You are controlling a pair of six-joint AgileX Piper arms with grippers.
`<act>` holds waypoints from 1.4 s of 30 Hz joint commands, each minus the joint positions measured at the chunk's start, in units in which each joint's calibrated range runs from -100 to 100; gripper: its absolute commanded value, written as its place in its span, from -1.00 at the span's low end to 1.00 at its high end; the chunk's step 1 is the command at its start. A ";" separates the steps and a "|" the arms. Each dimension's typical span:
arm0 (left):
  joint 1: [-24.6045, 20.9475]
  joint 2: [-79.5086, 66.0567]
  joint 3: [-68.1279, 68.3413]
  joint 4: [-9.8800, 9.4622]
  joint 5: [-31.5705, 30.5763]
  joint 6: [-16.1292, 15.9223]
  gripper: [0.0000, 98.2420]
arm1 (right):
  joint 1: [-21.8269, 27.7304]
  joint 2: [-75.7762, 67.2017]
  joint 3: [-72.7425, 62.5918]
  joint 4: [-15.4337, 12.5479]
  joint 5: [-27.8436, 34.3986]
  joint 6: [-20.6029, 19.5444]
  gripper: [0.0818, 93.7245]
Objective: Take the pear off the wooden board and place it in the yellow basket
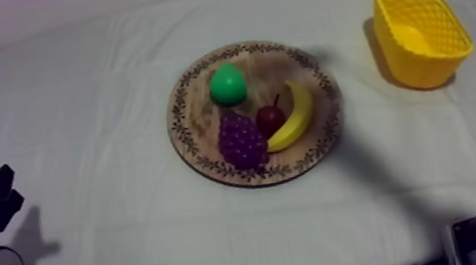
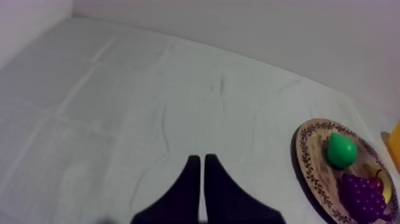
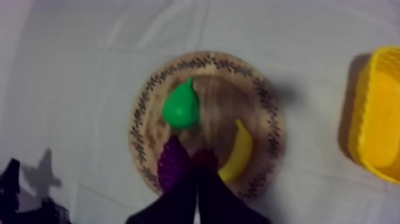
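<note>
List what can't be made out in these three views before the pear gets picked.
Right wrist view: the shut right gripper hides most of the small red fruit and part of the grapes.
Left wrist view: the frame edge cuts off the wooden board and nearly all the yellow basket; the grapes hide part of the banana.

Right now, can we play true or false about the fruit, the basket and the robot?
1. The pear lies on the wooden board. True.
2. The yellow basket holds the banana. False: the banana lies on the board.
3. The left end effector is shut on nothing. True.
4. The grapes lie off the board. False: they lie on it.
5. The right end effector grips the pear. False: it is shut on nothing.
</note>
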 commanded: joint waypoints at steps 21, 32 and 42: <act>0.00 0.02 -0.02 0.01 0.00 -0.01 -1.00 | -3.52 32.76 -22.59 0.47 1.26 -0.18 0.15; 0.00 0.02 -0.02 0.01 0.00 -0.02 -1.00 | -4.97 32.37 -19.91 2.20 1.43 -0.98 0.51; 0.00 0.02 -0.02 0.01 0.00 -0.02 -1.00 | -5.63 40.37 -20.14 1.89 1.42 -2.97 0.52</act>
